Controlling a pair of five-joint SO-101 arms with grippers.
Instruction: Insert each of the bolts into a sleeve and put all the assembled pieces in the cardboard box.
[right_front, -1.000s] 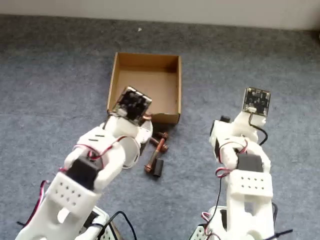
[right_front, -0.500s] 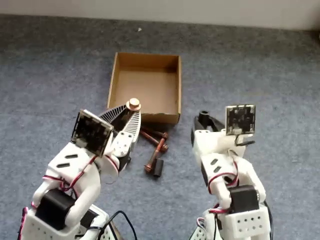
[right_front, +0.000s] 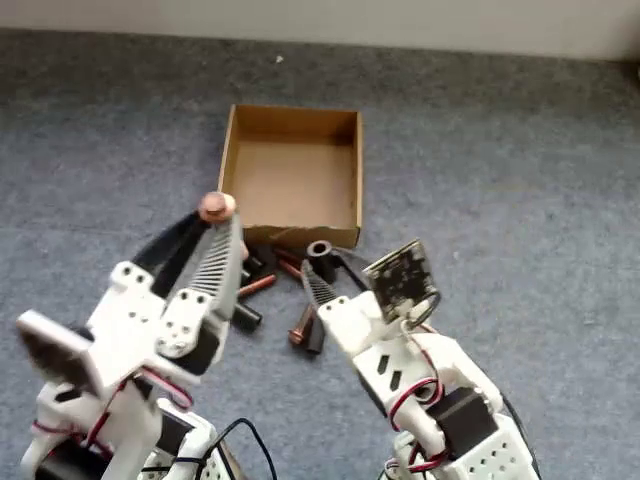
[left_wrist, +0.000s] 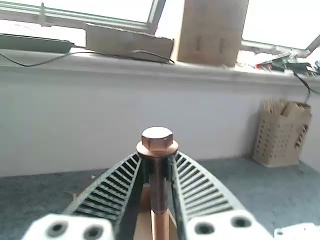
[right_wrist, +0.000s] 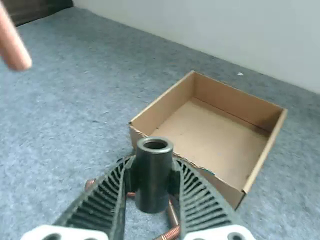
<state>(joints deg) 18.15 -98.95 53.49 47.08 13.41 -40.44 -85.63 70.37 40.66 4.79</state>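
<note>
The left hand (right_front: 213, 222) is raised above the tabletop (right_front: 520, 180), left of the middle, with its fingers closed on a copper bolt (right_front: 217, 207). The left wrist view shows the hex head standing just above the fingertips and the shank hanging down between the fingers.

Right of that, on the tabletop between the two arms, lie the loose parts. There is a threaded bolt (right_front: 257, 286), a black sleeve (right_front: 245, 317) near it, and another bolt (right_front: 300, 328) touching a second sleeve (right_front: 316, 337). They sit just on the near side of the cardboard box (right_front: 290, 180), which holds nothing.

Further right, the right hand (right_front: 318, 270) is pinched narrowly on a black sleeve held upright (right_front: 320, 250). Its open bore faces up, and it hangs just near of the box's near wall, above the loose parts.

The step in hand looks like the first mating of bolt and sleeve in mid-air, since no assembled piece is in the box yet. The two held parts are apart, with the bolt left of the sleeve.

The next move calls for lining up the shank's axis with the bore. As gripped, the head is up and the shank hangs down below the fingers. The left hand will probably have to bring the bolt over the sleeve so the free end can reach the sleeve's mouth. After that comes a straight, slow push with the right hand holding steady.
</note>
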